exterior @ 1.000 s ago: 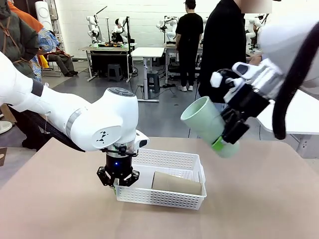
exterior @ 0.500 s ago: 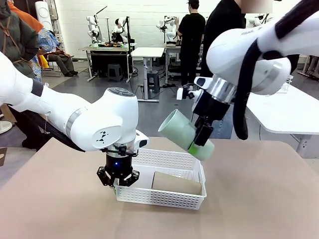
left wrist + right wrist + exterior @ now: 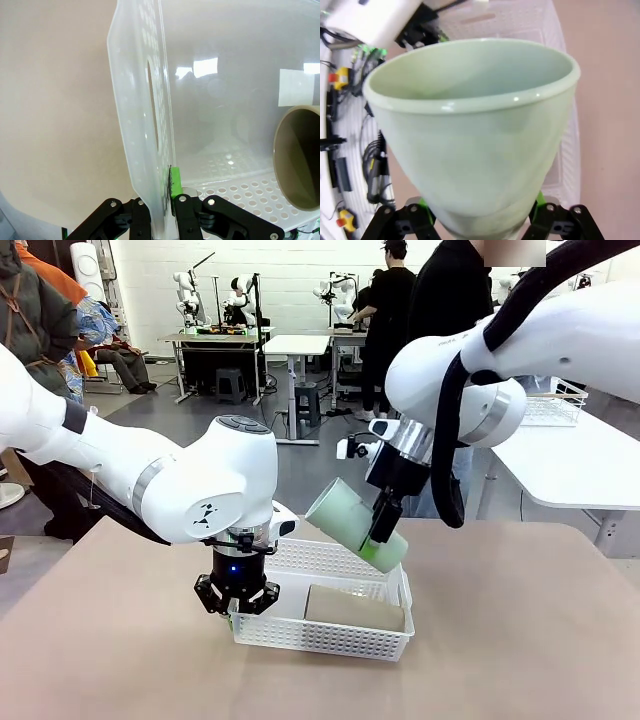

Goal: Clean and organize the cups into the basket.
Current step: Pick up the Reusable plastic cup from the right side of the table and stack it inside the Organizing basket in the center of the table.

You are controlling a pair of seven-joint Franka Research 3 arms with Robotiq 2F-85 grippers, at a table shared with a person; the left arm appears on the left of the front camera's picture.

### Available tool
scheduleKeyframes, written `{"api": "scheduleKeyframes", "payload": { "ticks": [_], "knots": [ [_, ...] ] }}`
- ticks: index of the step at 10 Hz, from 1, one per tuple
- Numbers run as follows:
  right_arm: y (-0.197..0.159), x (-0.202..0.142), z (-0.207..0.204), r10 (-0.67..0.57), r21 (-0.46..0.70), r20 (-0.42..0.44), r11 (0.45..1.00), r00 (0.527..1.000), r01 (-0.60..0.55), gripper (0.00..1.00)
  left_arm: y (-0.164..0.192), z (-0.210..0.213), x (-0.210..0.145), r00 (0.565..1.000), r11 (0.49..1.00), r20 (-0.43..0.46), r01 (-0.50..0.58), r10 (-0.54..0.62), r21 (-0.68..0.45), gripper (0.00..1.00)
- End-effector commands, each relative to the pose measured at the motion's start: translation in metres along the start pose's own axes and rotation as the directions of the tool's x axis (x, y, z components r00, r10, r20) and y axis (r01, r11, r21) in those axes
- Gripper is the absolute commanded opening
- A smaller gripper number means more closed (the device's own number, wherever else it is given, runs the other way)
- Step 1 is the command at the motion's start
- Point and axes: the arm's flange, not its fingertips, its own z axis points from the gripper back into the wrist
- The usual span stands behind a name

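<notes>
Left gripper (image 3: 238, 600): clenched on end wall of basket (image 3: 330, 638) | Right gripper (image 3: 383, 537): grasping mint cup (image 3: 350, 520) near base, tilted above far rim | Tan cup (image 3: 355, 607): lying inside | Risk: mint cup may strike rim or tan cup on lowering; thin wall may flex

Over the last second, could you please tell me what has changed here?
The right gripper, holding the mint green cup tilted, carried it left and down from the table's right side to just over the basket's far right part. The left gripper stayed clamped on the basket's left end wall, and the tan cup still lies inside.
</notes>
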Motion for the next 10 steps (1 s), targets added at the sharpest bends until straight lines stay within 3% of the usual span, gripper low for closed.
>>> {"api": "scheduleKeyframes", "payload": {
  "ticks": [1,10],
  "knots": [
    [-0.009,0.007,-0.014,0.005,-0.012,-0.028,1.0,1.0,-0.006,0.81,0.001,0.001,-0.001,1.0,1.0,0.006,0.009,-0.009,0.003,0.0],
    [-0.042,-0.017,-0.075,0.053,0.078,-0.062,0.996,0.997,-0.048,0.81,0.001,0.001,-0.001,1.0,1.0,0.006,0.009,-0.009,0.003,0.0]
  ]
}}
